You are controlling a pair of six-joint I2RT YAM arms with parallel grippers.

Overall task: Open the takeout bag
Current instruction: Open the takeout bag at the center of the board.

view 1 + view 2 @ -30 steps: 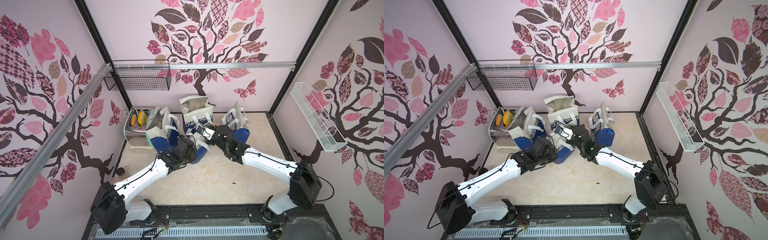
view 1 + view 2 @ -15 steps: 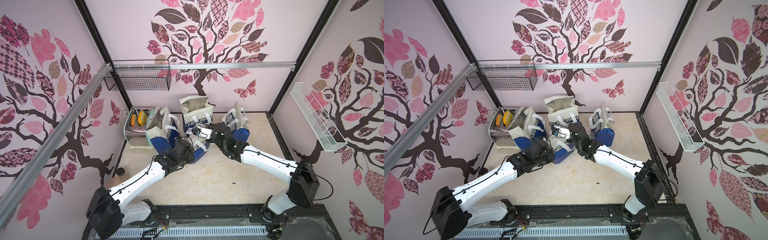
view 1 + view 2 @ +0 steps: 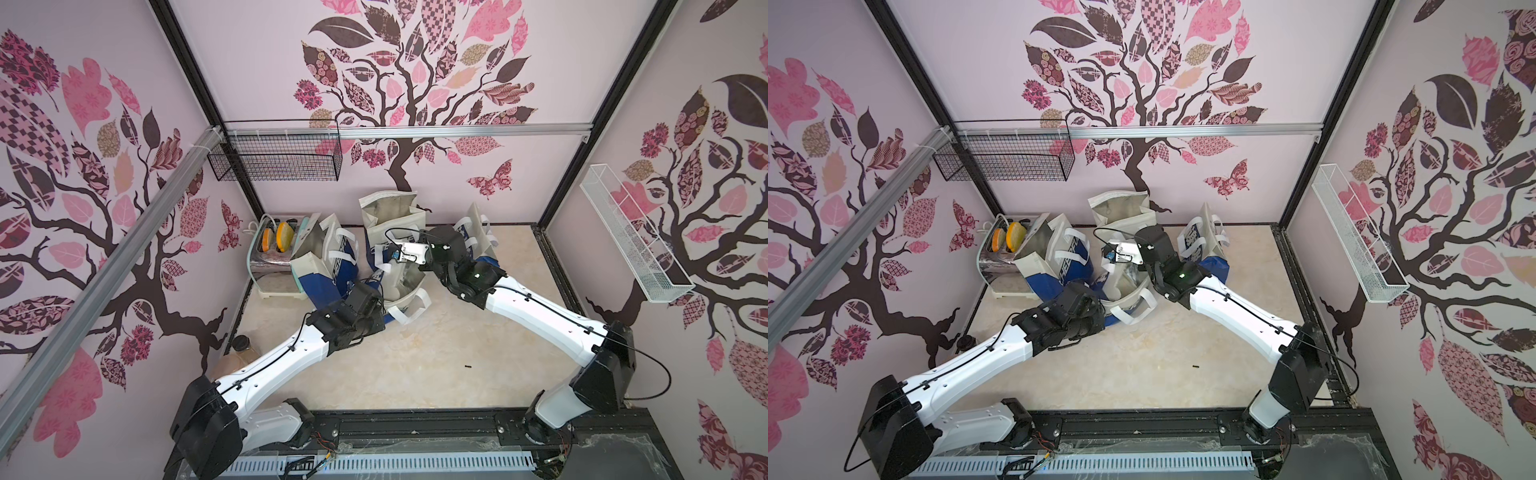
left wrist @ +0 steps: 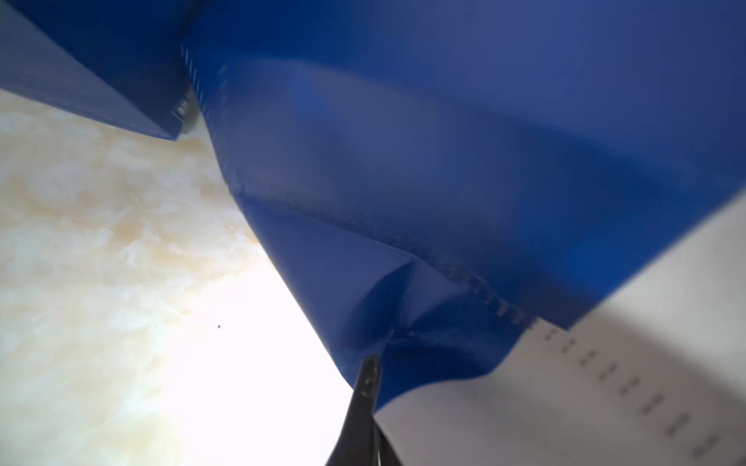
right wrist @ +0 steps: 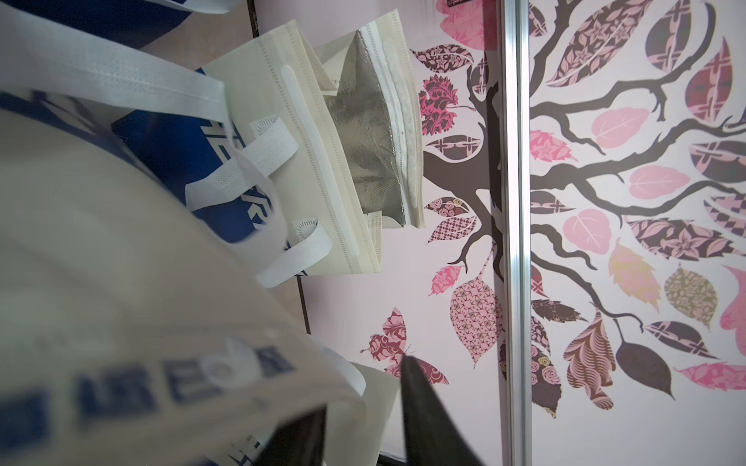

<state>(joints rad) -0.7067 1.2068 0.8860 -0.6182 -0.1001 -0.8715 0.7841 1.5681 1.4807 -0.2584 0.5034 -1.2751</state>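
Observation:
The takeout bag (image 3: 401, 284), cream above and blue below with white handles, lies tilted on the floor between my arms in both top views, its mouth (image 3: 1127, 286) gaping. My left gripper (image 4: 373, 363) is shut on a pinch of its blue lower fabric (image 4: 444, 161); creases run to the fingertip. My right gripper (image 5: 363, 387) stands at the bag's cream upper rim (image 5: 121, 282). Its jaws are apart and a loose fold of the rim hangs between them, hiding one finger.
Three similar bags stand around: one left (image 3: 328, 257), one at the back wall (image 3: 392, 212), one right (image 3: 478, 237). A metal appliance (image 3: 274, 249) holds yellow items at the back left. A black wire basket (image 3: 278, 158) and a white one (image 3: 627, 237) hang on the walls.
My right gripper has moved up at the bag's rim, closed on it and then parted its jaws again. The bag's mouth stands wider. The left gripper keeps its hold.

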